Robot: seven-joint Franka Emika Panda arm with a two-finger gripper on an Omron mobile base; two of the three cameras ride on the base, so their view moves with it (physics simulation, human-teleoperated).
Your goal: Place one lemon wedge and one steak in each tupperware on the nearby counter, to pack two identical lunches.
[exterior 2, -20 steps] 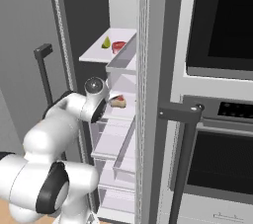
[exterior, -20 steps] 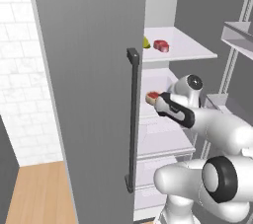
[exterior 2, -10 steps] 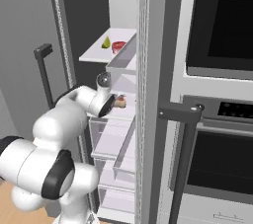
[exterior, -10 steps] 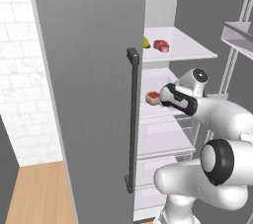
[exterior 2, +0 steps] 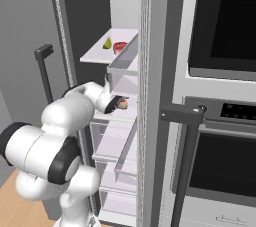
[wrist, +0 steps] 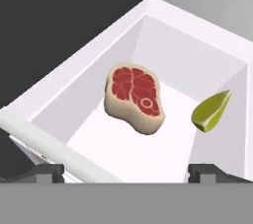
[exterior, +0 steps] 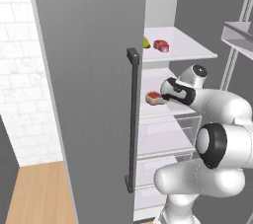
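1. Hand view: red marbled raw steak with a pale fat rim (wrist: 134,98) lies flat on the white fridge shelf (wrist: 148,159); yellow-green lemon wedge (wrist: 211,111) sits just beside it, not touching.
2. Two-finger gripper (wrist: 126,171) has its fingers spread wide, one dark tip at each bottom corner, nothing between them. Steak is roughly centred ahead of the gap.
3. Left base view: white arm reaches into the open grey fridge at mid-shelf height, gripper (exterior: 165,93) right next to the steak (exterior: 153,97). A second steak (exterior: 161,46) and second lemon wedge (exterior: 146,43) sit on the upper shelf (exterior: 188,50).
4. Step in hand, by judgement: approach for the first pick, steak on the middle shelf. Task looks barely started; nothing held.
5. Next move calls for easing forward until the tips straddle the steak, then closing. Low, flat target, so the tips need to get right down to the shelf surface.
6. Risk: nudging the lemon wedge, or clipping the shelf's raised front lip (wrist: 59,151).
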